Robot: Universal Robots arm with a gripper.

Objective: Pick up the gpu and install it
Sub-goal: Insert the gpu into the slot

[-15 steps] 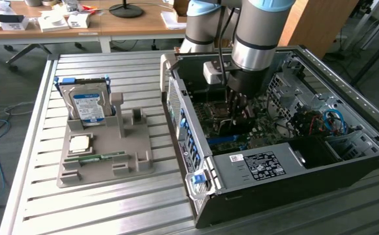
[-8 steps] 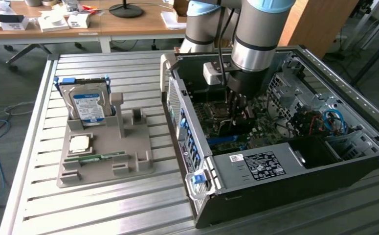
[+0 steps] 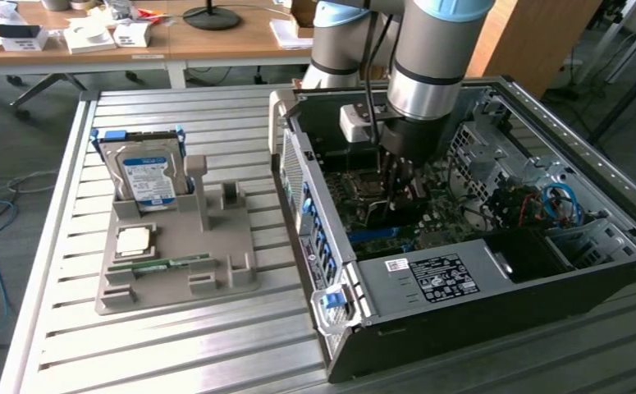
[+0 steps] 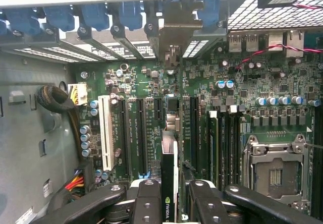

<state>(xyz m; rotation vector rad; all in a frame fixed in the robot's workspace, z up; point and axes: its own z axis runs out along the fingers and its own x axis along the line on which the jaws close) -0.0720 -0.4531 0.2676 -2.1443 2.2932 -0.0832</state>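
Note:
My gripper (image 3: 399, 187) reaches down inside the open computer case (image 3: 580, 271), over the motherboard (image 4: 242, 93). In the wrist view the gripper (image 4: 174, 206) is shut on the gpu (image 4: 169, 183), a thin dark card seen edge-on with a green logo near my black fingers (image 4: 149, 204). The card runs along the expansion slots (image 4: 136, 133), and its silver bracket end (image 4: 174, 30) sits at the row of rear slot openings. Whether its edge is in a slot, I cannot tell.
A grey holder (image 3: 235, 271) on the slatted table at the exterior view's left carries a hard drive (image 3: 148, 176), a processor (image 3: 134, 240) and a memory stick (image 3: 164, 264). Inside the case are a white slot (image 4: 106, 133), a processor socket (image 4: 275, 171) and cables (image 3: 559, 201).

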